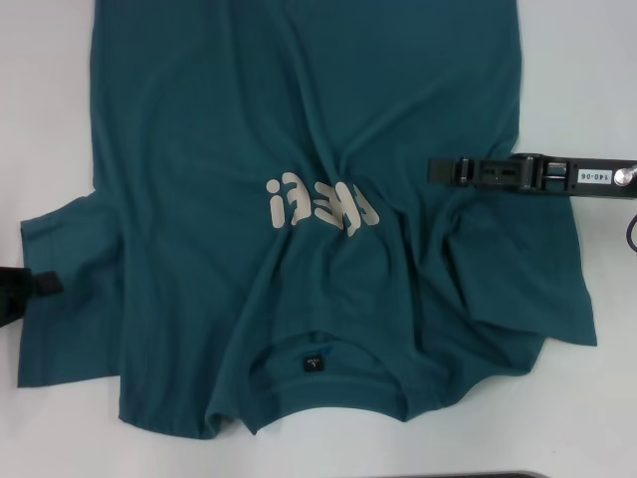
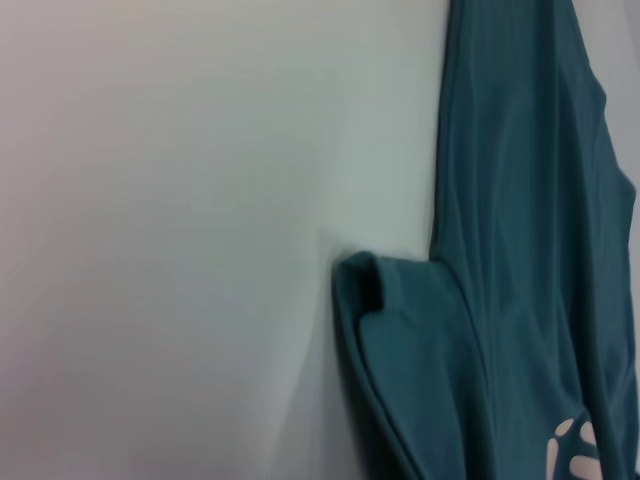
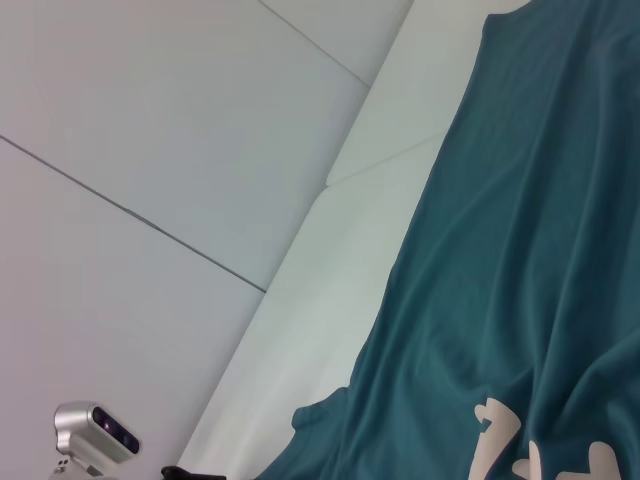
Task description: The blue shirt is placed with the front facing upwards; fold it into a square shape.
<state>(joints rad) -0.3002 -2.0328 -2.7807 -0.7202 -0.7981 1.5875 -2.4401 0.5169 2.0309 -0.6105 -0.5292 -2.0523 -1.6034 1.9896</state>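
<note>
Already spread front-up on the white table [image 1: 607,418], the blue shirt [image 1: 299,119] lies with its collar [image 1: 314,344] at the near edge and its hem running out of view at the far side; the pale lettering [image 1: 320,202] sits mid-chest. No fold looks made yet, though the cloth is rucked near the right shoulder and the right sleeve [image 1: 537,299] is bunched.

The right gripper [image 1: 443,170] reaches in from the right, over the shirt's right side just beside the lettering; its fingers read as a narrow dark bar and whether they pinch cloth I cannot tell. The left gripper [image 1: 25,291] sits at the left edge, over the left sleeve's cuff edge, and I cannot tell its fingers' state either.

By my judgement the first side fold is being set up. The next move calls for a firm pinch on a sleeve or side edge, lifted enough to carry it inward across the chest without dragging the whole shirt.
</note>
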